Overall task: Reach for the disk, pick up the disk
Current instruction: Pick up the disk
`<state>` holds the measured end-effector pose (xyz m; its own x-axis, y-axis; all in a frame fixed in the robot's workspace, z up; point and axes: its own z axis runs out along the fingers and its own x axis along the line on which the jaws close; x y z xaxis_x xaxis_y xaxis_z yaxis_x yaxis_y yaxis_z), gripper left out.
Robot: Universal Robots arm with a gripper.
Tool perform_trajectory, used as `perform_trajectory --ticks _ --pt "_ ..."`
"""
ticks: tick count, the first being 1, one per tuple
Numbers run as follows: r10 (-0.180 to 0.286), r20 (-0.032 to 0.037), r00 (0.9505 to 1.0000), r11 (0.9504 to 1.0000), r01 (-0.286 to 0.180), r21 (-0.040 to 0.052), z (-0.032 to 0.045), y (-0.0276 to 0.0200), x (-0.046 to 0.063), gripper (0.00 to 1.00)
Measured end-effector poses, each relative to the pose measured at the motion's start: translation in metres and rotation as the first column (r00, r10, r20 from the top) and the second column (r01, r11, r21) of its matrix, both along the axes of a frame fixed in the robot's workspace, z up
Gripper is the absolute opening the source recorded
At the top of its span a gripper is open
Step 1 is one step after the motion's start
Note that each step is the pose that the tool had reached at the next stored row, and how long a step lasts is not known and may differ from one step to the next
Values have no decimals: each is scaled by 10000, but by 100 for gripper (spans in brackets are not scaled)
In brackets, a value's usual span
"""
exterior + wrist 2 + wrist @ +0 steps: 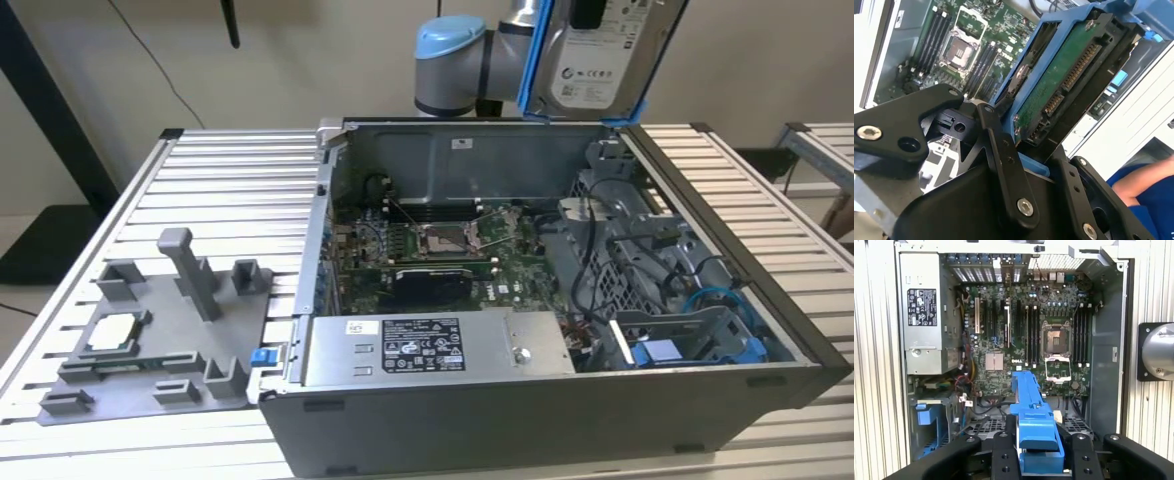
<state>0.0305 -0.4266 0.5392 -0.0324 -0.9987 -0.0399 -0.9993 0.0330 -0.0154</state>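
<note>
A pale wall stands behind the slatted metal worktop [200, 180], where I have an open computer case [534, 420] lying on its side, motherboard [441, 245] exposed. A grey fixture [160, 340] sits on the exterior view's left.

I see the disk [594, 50] already lifted clear, hanging above the case's far wall, label facing the exterior camera. In the second wrist view the gripper [1029, 145] is clamped on the disk's blue bracket [1041, 30], circuit board and connector side showing.

I judge the disk stiff, fairly heavy for its size and shock-sensitive. The bracket edges are the place to grip; bare metal faces look slippery, and the connector should stay untouched.
</note>
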Motion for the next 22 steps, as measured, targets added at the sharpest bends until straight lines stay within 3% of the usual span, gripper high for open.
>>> perform_trajectory --ticks 9,22 --pt "-5 0 10000 10000 5 1 -2 -158 0 0" --pt "-10 1 10000 10000 10 1 -4 -298 0 0"
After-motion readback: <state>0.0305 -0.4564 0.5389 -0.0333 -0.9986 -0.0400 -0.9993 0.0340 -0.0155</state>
